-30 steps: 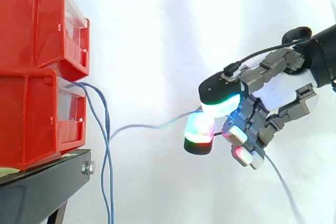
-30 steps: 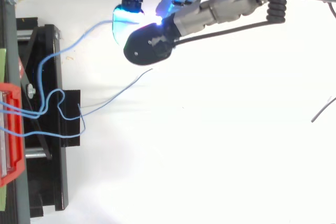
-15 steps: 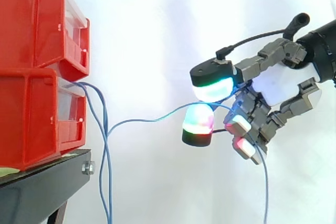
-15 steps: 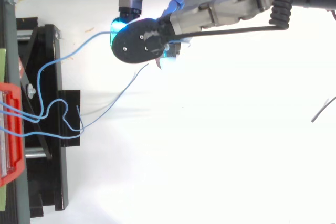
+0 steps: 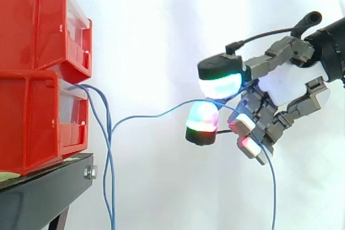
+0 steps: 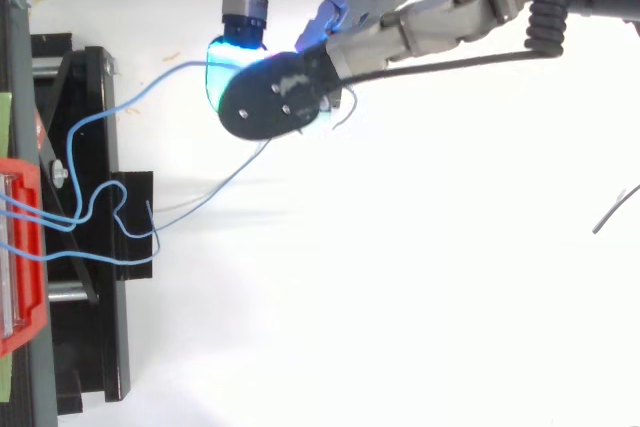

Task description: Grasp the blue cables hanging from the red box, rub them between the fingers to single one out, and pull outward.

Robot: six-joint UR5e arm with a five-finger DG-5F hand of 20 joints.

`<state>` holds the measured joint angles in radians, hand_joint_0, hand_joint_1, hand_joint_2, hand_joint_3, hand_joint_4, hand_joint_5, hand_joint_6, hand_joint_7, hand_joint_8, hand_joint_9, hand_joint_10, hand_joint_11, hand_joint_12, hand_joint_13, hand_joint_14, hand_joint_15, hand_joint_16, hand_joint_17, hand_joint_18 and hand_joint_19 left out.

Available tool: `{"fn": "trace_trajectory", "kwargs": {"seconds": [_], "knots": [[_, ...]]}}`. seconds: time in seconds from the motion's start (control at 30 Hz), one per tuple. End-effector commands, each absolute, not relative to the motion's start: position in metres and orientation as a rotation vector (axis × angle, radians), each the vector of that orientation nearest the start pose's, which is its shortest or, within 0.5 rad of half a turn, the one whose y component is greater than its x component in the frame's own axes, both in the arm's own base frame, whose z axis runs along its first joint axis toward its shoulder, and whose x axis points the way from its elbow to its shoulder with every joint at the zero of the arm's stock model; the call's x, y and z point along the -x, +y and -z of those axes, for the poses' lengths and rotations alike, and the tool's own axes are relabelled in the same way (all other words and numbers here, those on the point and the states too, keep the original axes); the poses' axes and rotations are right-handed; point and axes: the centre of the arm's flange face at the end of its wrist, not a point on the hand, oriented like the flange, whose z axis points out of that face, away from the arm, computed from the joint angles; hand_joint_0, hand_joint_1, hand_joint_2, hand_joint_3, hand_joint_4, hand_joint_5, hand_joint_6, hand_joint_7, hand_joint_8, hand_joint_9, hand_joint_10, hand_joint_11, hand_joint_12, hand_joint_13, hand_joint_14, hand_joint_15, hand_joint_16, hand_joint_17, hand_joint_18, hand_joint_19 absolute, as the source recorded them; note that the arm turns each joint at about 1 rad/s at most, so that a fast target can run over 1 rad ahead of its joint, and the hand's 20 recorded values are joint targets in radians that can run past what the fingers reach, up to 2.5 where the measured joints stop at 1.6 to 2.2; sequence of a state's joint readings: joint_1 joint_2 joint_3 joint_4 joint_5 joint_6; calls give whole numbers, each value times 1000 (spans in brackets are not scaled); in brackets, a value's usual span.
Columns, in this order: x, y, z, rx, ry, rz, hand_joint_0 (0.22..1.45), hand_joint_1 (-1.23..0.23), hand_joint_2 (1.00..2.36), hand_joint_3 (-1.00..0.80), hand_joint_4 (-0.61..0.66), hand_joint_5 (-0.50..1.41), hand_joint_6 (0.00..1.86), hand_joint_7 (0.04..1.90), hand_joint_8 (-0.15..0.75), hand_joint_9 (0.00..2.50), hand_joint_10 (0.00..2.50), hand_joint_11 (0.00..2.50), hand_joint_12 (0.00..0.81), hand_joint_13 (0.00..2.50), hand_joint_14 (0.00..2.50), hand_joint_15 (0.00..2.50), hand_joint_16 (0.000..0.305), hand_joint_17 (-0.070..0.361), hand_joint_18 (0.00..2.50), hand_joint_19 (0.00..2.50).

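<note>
The hand [image 5: 280, 87] is curled round one blue cable [image 5: 145, 117] (well apart from the red bins [image 5: 32, 117]).

Lighting's bright and flat pretty much everywhere. In the side view the white curtain [image 5: 161, 36] is lit evenly, with just soft grey folds, and the red bins [image 5: 32, 106] pick up a bit of shine on their clear fronts. The underside of the black stand [image 5: 38, 197] goes properly dark. The robot hand [image 5: 283, 87] has glowing pads [image 5: 218, 84], green-cyan and red, that throw their own light. From above, the white ground [image 6: 420, 277] is blown out, hardly any detail, with a thin faint shadow lying beside the blue cable [image 6: 215, 189]. The cyan pad up there flares into glare.
</note>
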<state>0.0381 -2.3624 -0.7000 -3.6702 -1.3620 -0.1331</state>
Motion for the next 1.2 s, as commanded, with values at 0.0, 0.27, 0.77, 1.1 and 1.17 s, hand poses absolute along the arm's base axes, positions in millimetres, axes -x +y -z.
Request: {"fn": "trace_trajectory", "kwargs": {"seconds": [0.0, 0.27, 0.77, 1.1, 1.17], "knots": [[-743, -126, -360, -1448, 1503, -720, 561, -441, 1002, -466, 80, -115, 656, 982, 293, 1115, 23, 826, 386, 958, 25, 686, 53, 119, 752, 749], [-744, -122, -360, -1445, 1507, -723, 650, -550, 1017, -240, 89, -129, 647, 961, 283, 1105, 20, 832, 377, 974, 23, 681, 52, 117, 775, 732], [-743, -121, -365, -1450, 1503, -728, 636, -778, 1008, -403, 148, -134, 558, 1077, 261, 1010, 22, 827, 370, 939, 25, 690, 52, 116, 754, 739], [-743, -117, -362, -1458, 1517, -739, 577, -520, 1004, -433, 92, -115, 639, 1012, 286, 1095, 25, 825, 379, 971, 25, 706, 52, 118, 768, 761], [-743, -116, -362, -1458, 1518, -740, 578, -516, 1004, -433, 93, -123, 678, 966, 293, 1104, 23, 826, 379, 980, 24, 707, 52, 118, 770, 762]]}}
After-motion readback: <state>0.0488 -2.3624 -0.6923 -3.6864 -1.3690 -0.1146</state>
